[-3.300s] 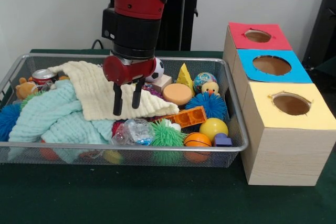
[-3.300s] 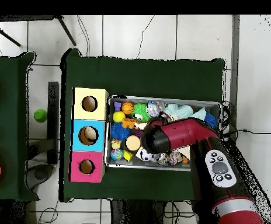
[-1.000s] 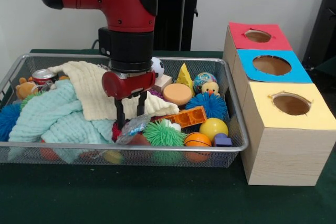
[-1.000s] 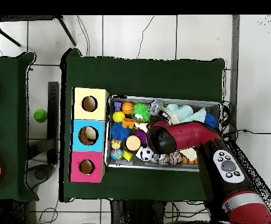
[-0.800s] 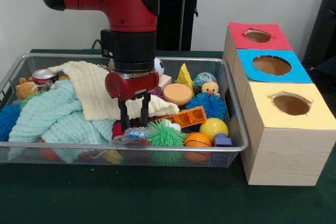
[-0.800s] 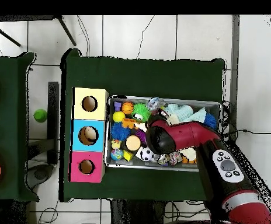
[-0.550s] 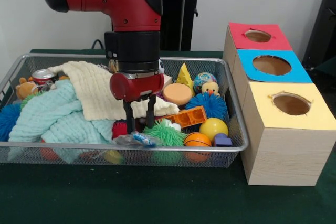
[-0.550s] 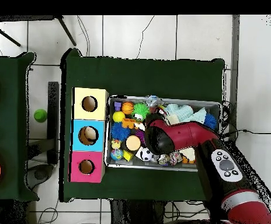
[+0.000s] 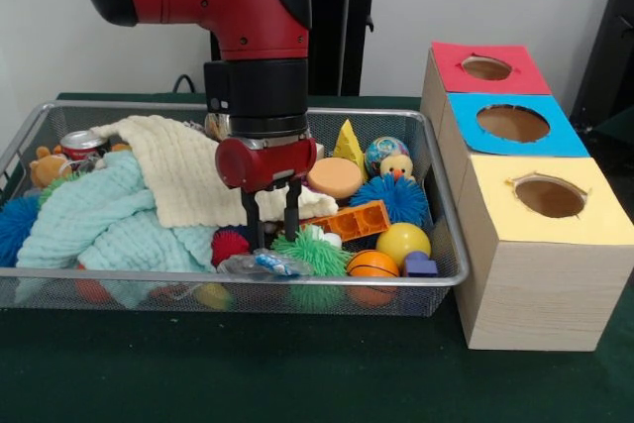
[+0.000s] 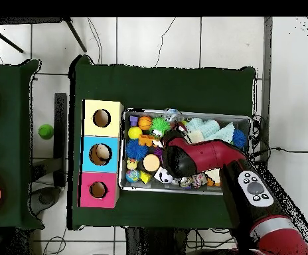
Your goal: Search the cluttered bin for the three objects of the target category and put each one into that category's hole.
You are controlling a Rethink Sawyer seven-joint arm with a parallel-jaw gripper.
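Note:
My gripper [image 9: 269, 228] hangs open low inside the wire bin [image 9: 451, 235], its fingertips just behind a green spiky ball [image 9: 313, 254] and a crumpled clear plastic packet [image 9: 260, 264]. Nothing sits between the fingers. A red spiky ball [image 9: 229, 245] lies to its left. Right of it are an orange brick [image 9: 356, 220], a yellow ball [image 9: 402, 242], a small basketball [image 9: 373, 264] and a blue spiky ball [image 9: 401, 198]. Three boxes with holes stand beside the bin: red [image 9: 486, 68], blue [image 9: 512, 124], yellow [image 9: 549, 196]. From overhead the arm's head [image 10: 177, 159] hides the fingers.
A cream cloth [image 9: 183, 177] and a mint cloth [image 9: 94, 220] cover the bin's left half, with a can [image 9: 81, 143] and a teddy [image 9: 45, 165] behind. An orange disc [image 9: 335, 177], yellow wedge [image 9: 348, 144], duck [image 9: 398, 166] and purple block [image 9: 420, 265] also lie inside.
The gripper has slid rightward along the bin's front part and dropped a little. The clear packet was pushed forward against the bin's front wall.

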